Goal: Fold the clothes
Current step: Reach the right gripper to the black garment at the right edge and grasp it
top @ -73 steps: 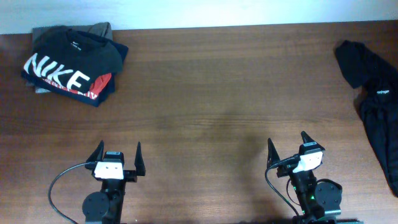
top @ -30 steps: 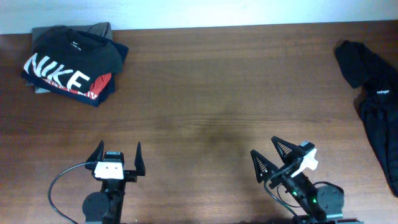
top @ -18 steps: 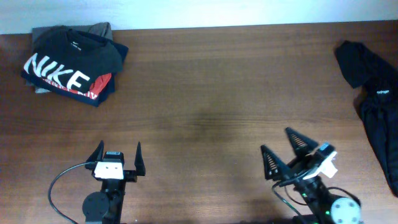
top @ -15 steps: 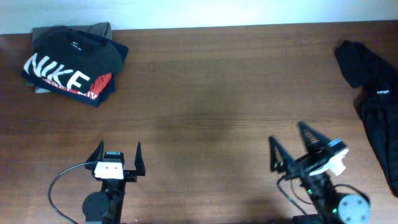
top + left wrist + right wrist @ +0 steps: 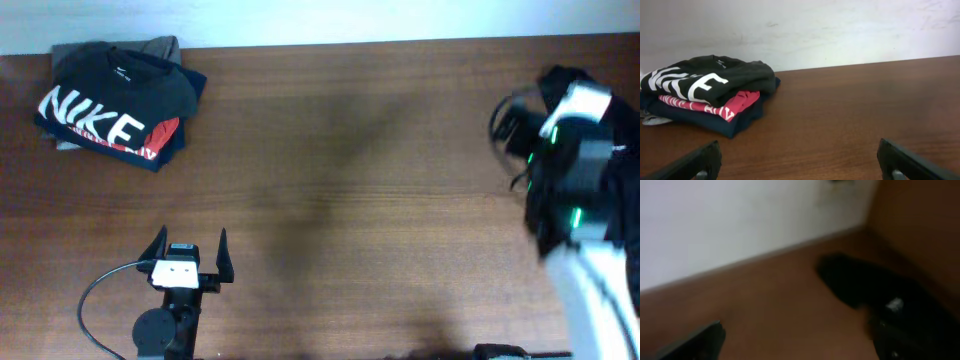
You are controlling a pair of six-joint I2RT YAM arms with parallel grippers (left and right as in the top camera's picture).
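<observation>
Plain black clothes (image 5: 855, 285), brown table (image 5: 330, 150)

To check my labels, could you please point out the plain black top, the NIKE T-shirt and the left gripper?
plain black top (image 5: 855, 282), right wrist view, middle of the fabric
NIKE T-shirt (image 5: 135, 88), overhead view, chest above the lettering
left gripper (image 5: 191, 233), overhead view, midway between its fingertips

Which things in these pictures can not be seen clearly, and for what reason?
Overhead: the right arm is blurred and covers most of the black top; its fingers cannot be told apart.
Right wrist: all blurred; the white mark on the black top is unreadable.
Left wrist: the NIKE shirt hides the garments lower in the folded stack; the bottom edge cuts off the left fingers.
</observation>
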